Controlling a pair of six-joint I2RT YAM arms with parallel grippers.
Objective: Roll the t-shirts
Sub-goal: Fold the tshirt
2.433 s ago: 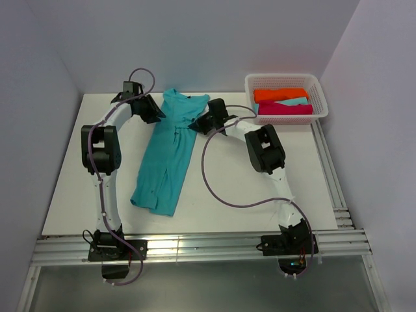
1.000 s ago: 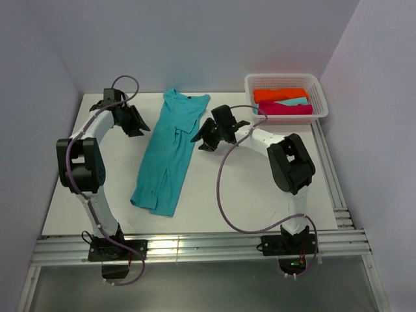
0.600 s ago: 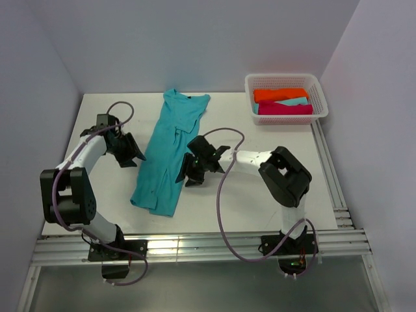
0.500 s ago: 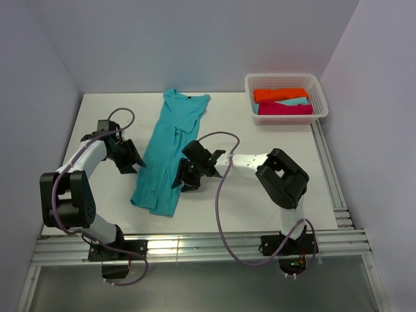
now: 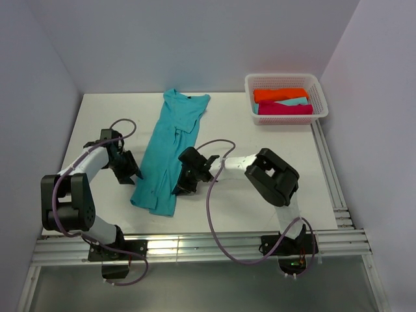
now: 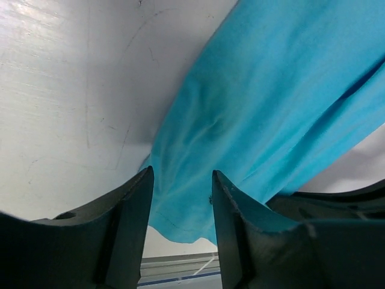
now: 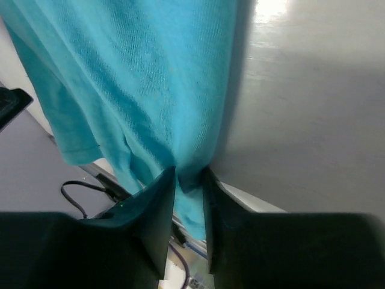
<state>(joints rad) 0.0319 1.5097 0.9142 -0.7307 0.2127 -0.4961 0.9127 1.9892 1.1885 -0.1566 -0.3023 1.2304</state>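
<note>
A turquoise t-shirt (image 5: 170, 149), folded into a long strip, lies on the white table (image 5: 260, 201) with its collar at the far end. My left gripper (image 5: 128, 171) sits at the strip's left edge near the hem. It stands open in the left wrist view (image 6: 181, 174), with turquoise fabric (image 6: 271, 102) showing beyond the gap. At the strip's right edge is my right gripper (image 5: 182, 183). Its fingers (image 7: 189, 174) are drawn close, with a fold of the turquoise fabric (image 7: 150, 78) pinched between them. Orange (image 5: 279, 94), pale turquoise (image 5: 297, 102) and magenta (image 5: 284, 109) t-shirts lie rolled in the basket.
The white lattice basket (image 5: 284, 78) stands at the far right corner of the table. Grey walls close the back and both sides. Metal rails (image 5: 195, 246) run along the near edge, where both arm bases are bolted.
Both arms have swung from the shirt's collar end down toward its hem end. The right gripper's fingers have narrowed onto the fabric edge. The shirt itself has not shifted.
</note>
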